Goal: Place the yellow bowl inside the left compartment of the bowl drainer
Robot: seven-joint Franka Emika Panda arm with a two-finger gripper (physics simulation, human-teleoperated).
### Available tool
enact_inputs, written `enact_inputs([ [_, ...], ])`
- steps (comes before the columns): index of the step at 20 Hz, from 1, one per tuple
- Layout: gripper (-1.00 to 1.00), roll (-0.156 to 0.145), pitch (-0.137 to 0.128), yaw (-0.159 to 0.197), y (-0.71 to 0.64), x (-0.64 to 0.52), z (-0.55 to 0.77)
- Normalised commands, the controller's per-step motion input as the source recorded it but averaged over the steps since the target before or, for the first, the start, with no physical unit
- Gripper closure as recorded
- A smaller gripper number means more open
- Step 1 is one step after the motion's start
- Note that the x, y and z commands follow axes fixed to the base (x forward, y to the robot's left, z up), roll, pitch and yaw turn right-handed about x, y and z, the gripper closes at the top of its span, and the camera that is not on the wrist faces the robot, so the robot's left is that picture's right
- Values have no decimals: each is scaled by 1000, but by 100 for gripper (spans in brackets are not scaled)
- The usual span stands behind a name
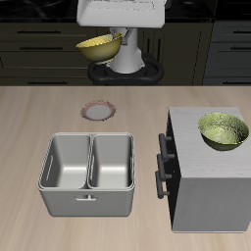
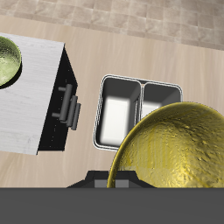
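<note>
The bowl drainer [image 1: 86, 175] is sitting on the table [image 1: 29, 118] toward the front edge, well below and forward of the gripper [image 1: 110, 47], with its two grey wells side by side and both showing bare metal. In the wrist view the drainer [image 2: 138, 112] is lying straight ahead of the tool, past the rim of the held bowl; the left compartment [image 1: 65, 163] is holding nothing. The small plate [image 1: 97, 111] with the pinkish rim is lying on the table between the drainer and the gripper, farther back than the tub and nearly under the tool. The yellow bowl [image 1: 99, 46] is hanging high in the air, tilted, with the gripper clamping its rim; from the wrist camera its mottled golden inside [image 2: 179, 156] is filling much of the picture just beside the fingers, which are themselves mostly hidden, so the grip is being read from the bowl staying aloft against the tool. Off to the other side, the grey cabinet [image 1: 211, 176] is standing beside the drainer, and the larger yellow-green bowl [image 1: 224, 131] is resting on its top, well apart from the gripper
</note>
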Motion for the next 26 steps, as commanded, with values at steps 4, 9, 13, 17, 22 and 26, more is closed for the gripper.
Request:
enact_inputs([
  [4,100,33,0,13,138,122,-97],
  [9,100,18,9,15,53,147,-79],
  [13,100,1,4,-2,-10,151,-56],
  [17,100,0,7,-11,-2,192,-28],
  [22,100,9,-16,-3,41,131,65],
  [26,100,0,-10,-18,46,146,1],
])
